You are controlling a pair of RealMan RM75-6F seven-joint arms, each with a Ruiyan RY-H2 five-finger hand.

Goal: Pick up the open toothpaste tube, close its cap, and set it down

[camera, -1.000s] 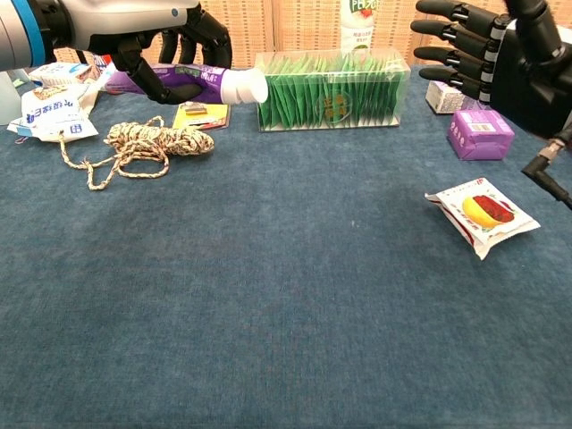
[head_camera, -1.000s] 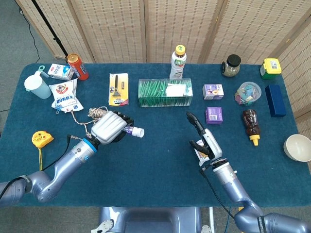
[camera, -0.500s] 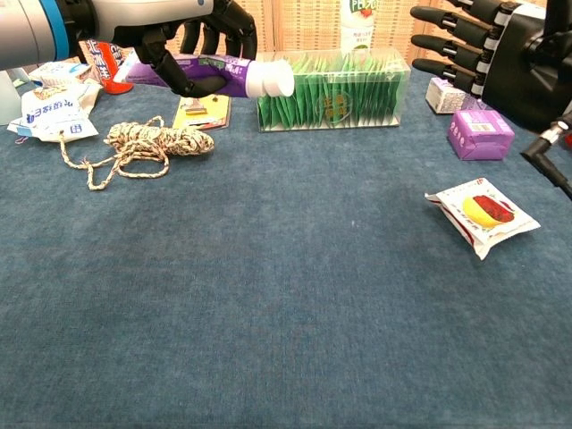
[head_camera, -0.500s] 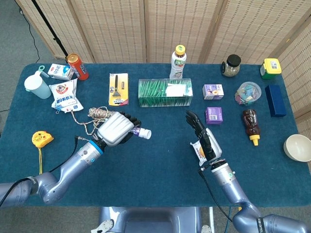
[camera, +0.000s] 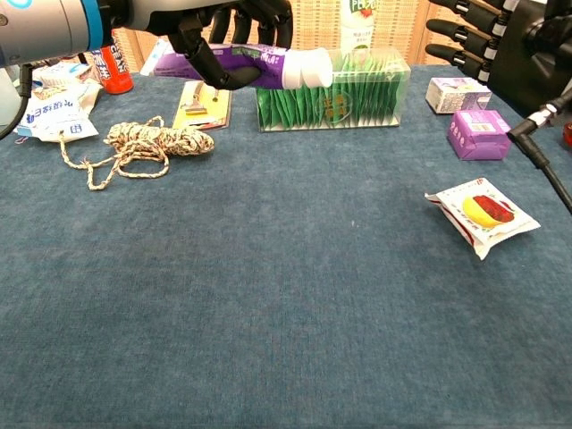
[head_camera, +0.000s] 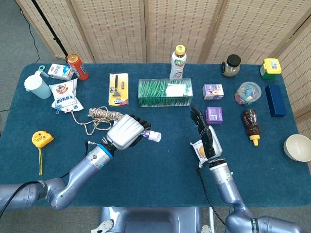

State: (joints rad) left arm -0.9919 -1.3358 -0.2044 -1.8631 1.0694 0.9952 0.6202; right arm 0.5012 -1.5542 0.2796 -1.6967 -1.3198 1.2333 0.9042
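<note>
A purple toothpaste tube (camera: 228,64) with a white cap (head_camera: 155,136) end is held lying level above the table by my left hand (head_camera: 126,133). In the chest view the left hand (camera: 210,22) wraps the tube from above, and the cap (camera: 308,69) points right in front of the green box. My right hand (head_camera: 204,134) is raised to the right of the tube, empty, with fingers spread and extended. In the chest view the right hand (camera: 487,40) fills the top right corner.
A coil of rope (head_camera: 99,114), a green box of sachets (head_camera: 165,93), a razor pack (head_camera: 118,89), two purple boxes (head_camera: 214,115) and a snack packet (camera: 483,213) lie around. Bottles, jars, a bowl (head_camera: 297,147) and a tape measure (head_camera: 40,140) line the edges.
My left hand has carried the tube rightward toward the table's middle and slightly higher. My right hand has lifted and drifted a little to the right, fingers still spread.
</note>
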